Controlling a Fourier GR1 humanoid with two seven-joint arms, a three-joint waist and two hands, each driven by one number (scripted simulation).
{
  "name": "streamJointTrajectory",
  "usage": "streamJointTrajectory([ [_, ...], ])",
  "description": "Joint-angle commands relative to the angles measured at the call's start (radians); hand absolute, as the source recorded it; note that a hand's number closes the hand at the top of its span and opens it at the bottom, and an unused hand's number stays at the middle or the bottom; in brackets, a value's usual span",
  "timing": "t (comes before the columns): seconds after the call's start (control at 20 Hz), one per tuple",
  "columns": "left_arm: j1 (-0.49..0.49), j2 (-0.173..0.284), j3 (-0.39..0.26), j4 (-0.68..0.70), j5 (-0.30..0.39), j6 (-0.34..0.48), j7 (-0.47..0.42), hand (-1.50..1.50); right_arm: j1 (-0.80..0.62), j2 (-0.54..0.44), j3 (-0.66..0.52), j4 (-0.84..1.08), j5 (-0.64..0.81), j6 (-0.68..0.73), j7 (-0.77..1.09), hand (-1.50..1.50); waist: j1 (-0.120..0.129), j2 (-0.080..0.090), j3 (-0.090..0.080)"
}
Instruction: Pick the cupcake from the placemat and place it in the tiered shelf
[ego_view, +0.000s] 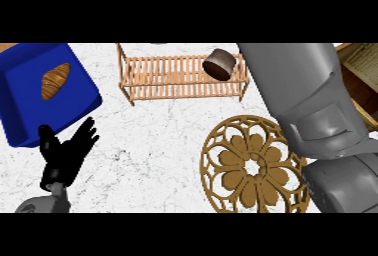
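Note:
The cupcake (219, 63), dark brown and tilted on its side, lies on the right end of the wooden tiered shelf (166, 65) at the back of the counter. The round brown placemat (251, 167) with a flower pattern lies at the front right with nothing showing on it. My right forearm (303, 95) reaches from the lower right across the placemat's edge to the shelf's right end, just beside the cupcake. Its hand does not show. My left hand (66, 150) rests open at the lower left, fingers up.
A blue tray (29, 120) at the left holds a croissant (55, 80). A wooden object (362, 65) stands at the right edge. White marbled counter (155, 145) lies between the tray, the shelf and the placemat.

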Motion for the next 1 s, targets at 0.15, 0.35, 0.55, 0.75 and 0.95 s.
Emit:
streamJointTrajectory([
  [0.15,-0.002,-0.051,-0.030,0.046,-0.053,0.051,-0.044,0.00,-0.016,-0.112,-0.036,-0.020,0.021,-0.112,0.020,-1.50,-0.010,0.001,-0.002],
  [0.35,0.042,-0.028,0.003,0.052,-0.020,0.016,-0.059,0.00,0.100,-0.172,-0.038,-0.104,0.037,-0.141,0.055,-1.50,-0.030,-0.006,-0.001],
  [0.55,0.037,0.015,0.027,-0.024,0.012,-0.008,0.009,0.00,0.135,-0.227,-0.054,-0.219,0.024,-0.135,0.151,-1.50,-0.038,-0.015,0.000],
  [0.75,0.055,-0.020,0.010,-0.007,-0.017,0.024,-0.024,0.00,0.254,-0.306,-0.108,-0.344,-0.077,-0.021,0.138,-1.50,-0.037,-0.012,0.000],
  [0.95,0.038,-0.011,0.015,-0.016,-0.008,0.016,0.005,0.00,0.324,-0.381,-0.120,-0.488,-0.147,0.117,0.196,-1.50,-0.034,-0.011,0.000],
])
